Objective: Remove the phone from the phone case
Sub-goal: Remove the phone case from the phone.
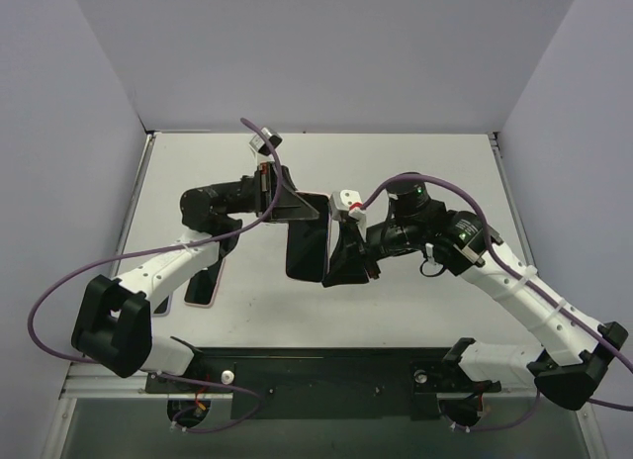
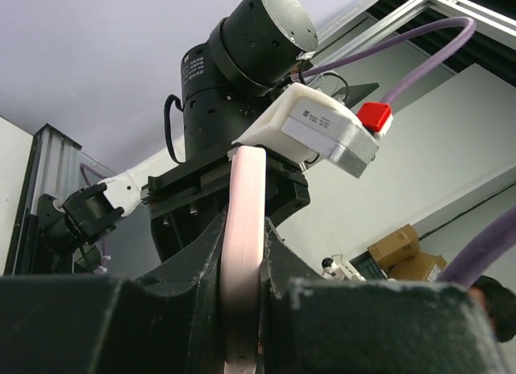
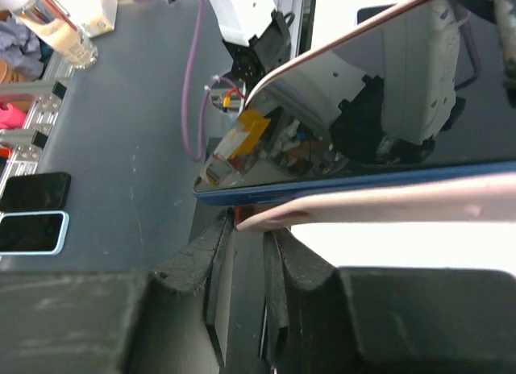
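A dark-screened phone (image 1: 307, 243) hangs above the table's middle between both grippers. In the right wrist view its blue edge (image 3: 322, 189) shows just above the pink phone case (image 3: 387, 205), whose corner has come away from that edge. My left gripper (image 1: 287, 210) grips from the upper left. In its own view, its jaws (image 2: 244, 229) are shut on the pink case edge (image 2: 246, 189). My right gripper (image 1: 348, 243) is at the phone's right side. Its jaws (image 3: 248, 225) are pinched on the peeled corner of the case.
Two other phones lie on the table at the left, partly under the left arm (image 1: 203, 281). In the right wrist view two others, a black one (image 3: 32, 190) and a light-framed one (image 3: 31, 232), lie off the table. Purple cables loop from both arms.
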You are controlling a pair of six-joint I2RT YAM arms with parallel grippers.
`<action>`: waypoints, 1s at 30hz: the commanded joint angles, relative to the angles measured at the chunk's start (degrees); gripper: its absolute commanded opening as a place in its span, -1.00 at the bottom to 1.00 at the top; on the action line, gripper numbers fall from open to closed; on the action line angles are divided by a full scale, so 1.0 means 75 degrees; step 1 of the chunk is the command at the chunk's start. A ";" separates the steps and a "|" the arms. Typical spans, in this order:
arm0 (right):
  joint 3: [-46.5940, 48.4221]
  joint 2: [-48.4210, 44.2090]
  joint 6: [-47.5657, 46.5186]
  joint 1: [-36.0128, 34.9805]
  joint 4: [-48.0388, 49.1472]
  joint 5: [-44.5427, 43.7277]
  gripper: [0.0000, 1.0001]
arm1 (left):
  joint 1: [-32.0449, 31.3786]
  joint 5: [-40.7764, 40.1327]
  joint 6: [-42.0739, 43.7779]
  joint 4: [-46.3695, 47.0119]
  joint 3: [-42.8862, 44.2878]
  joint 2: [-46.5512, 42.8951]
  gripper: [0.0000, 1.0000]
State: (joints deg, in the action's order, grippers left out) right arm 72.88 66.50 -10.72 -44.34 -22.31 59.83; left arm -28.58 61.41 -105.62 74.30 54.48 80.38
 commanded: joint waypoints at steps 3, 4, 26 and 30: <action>0.0631 0.0707 -0.1350 0.0064 -0.0053 -0.2246 -1.00 | -0.0643 -0.0488 -0.1540 0.1590 0.0143 -0.0416 -1.00; 0.0491 0.0684 -0.0571 0.0052 0.0322 -0.2700 -1.00 | -0.0631 -0.0523 -0.1515 0.1589 0.0108 -0.0440 -1.00; -0.5288 -0.2891 0.6116 -0.0861 0.8396 -0.5669 0.68 | 0.0096 -0.5853 0.1642 -0.0417 -0.2363 -0.1368 -1.00; -0.5159 -0.2400 0.6316 -0.1061 0.9054 -0.5903 0.59 | -0.0056 -0.6429 0.1228 0.0780 -0.2611 -0.1038 -1.00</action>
State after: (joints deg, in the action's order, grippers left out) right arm 32.56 45.74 32.21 -51.05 30.37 16.10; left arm -27.88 22.06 -90.06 64.12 35.29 71.81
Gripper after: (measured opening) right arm 0.826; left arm 0.234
